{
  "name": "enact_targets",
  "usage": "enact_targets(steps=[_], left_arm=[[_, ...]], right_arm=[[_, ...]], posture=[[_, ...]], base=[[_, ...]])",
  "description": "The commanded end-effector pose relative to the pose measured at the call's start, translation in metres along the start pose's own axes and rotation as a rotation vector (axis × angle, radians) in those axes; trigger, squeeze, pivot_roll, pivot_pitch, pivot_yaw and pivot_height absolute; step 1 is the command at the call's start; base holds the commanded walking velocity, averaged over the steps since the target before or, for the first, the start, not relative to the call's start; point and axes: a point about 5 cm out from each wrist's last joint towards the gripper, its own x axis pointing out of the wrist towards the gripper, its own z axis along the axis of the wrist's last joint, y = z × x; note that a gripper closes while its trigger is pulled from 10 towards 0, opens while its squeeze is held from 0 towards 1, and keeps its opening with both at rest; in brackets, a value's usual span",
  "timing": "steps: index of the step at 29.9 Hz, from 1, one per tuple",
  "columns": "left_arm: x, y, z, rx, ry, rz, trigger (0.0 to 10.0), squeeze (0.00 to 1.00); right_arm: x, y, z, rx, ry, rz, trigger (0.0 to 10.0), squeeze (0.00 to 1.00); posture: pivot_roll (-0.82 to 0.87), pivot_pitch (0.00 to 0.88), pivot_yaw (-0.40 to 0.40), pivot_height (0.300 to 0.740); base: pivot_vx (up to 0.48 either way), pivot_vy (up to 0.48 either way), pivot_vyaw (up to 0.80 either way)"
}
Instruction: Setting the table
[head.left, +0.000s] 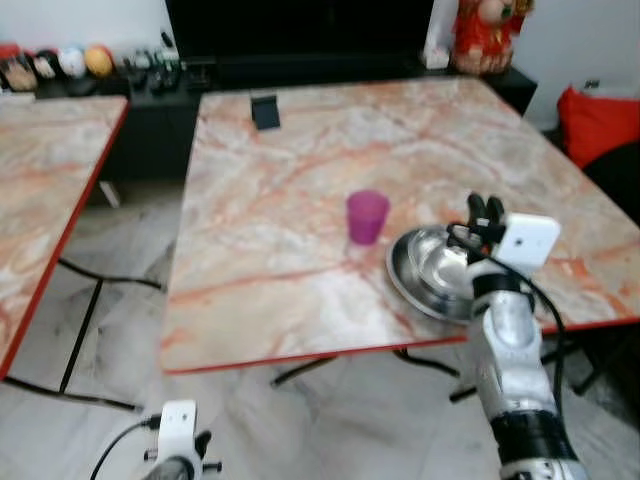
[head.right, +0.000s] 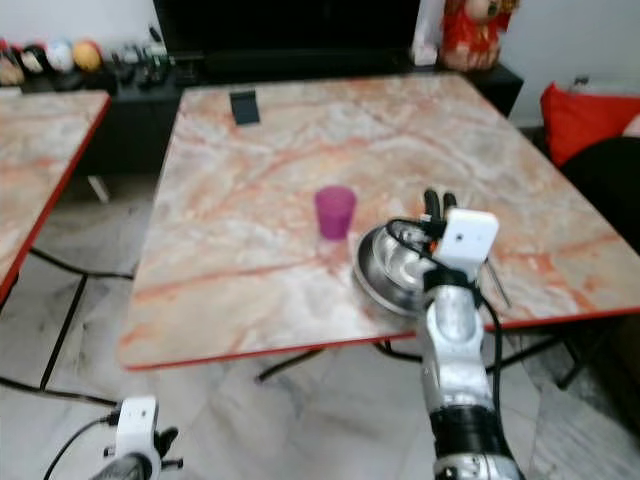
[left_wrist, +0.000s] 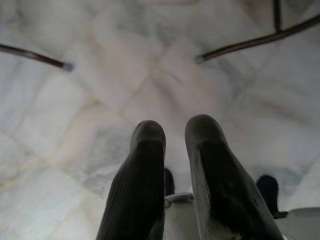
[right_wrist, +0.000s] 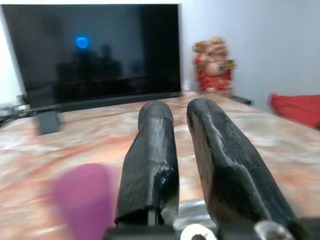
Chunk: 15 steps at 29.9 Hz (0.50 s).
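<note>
Left gripper (left_wrist: 172, 150): hangs idle over floor, fingers nearly together, holds nothing.
Tables: 2; side table (head.left: 40, 200) at left, main table (head.left: 300, 200) centre.
Cup (head.left: 366, 217): 1, purple, upright mid-table, just left of bowl; prob. not yet set.
Bowl (head.left: 425, 265): 1, steel, near front edge.
Right gripper (head.left: 484, 212): above bowl's far rim, fingers close together, gripping nothing; looks ready to shift the cup.
</note>
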Motion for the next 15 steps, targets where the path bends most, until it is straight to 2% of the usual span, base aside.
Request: enact_targets(steps=[1,4,8,11,15], left_arm=[[-0.0023,0.0051,-0.0077,-0.005,0.028,0.018,10.0,0.0],[-0.0023,0.0045,-0.0081,-0.006,0.03,0.016,10.0,0.0],[-0.0024,0.0036,-0.0088,-0.003,0.034,0.012,10.0,0.0],[-0.0025,0.0037,-0.0093,-0.002,0.035,0.011,10.0,0.0],[-0.0027,0.0042,-0.0098,-0.002,0.035,0.012,10.0,0.0]], right_arm=[[0.0034,0.0098,0.0048,0.013,-0.019,0.031,10.0,0.0],[0.0037,0.011,0.0061,0.0,-0.028,0.04,10.0,0.0],[0.0042,0.0123,0.0074,-0.031,-0.036,0.063,10.0,0.0],[0.0045,0.0123,0.0078,-0.014,-0.037,0.058,10.0,0.0],[0.0051,0.0117,0.0081,-0.003,-0.039,0.052,10.0,0.0]], posture=[[-0.12,0.0,0.002,0.74],[-0.12,0.0,0.002,0.74],[-0.13,0.0,0.003,0.74],[-0.13,0.0,0.003,0.74],[-0.12,0.0,0.003,0.74]], base=[[0.0,0.42,0.0],[0.0,0.42,0.0],[0.0,0.418,0.74],[0.0,0.419,0.8],[0.0,0.417,0.0]])
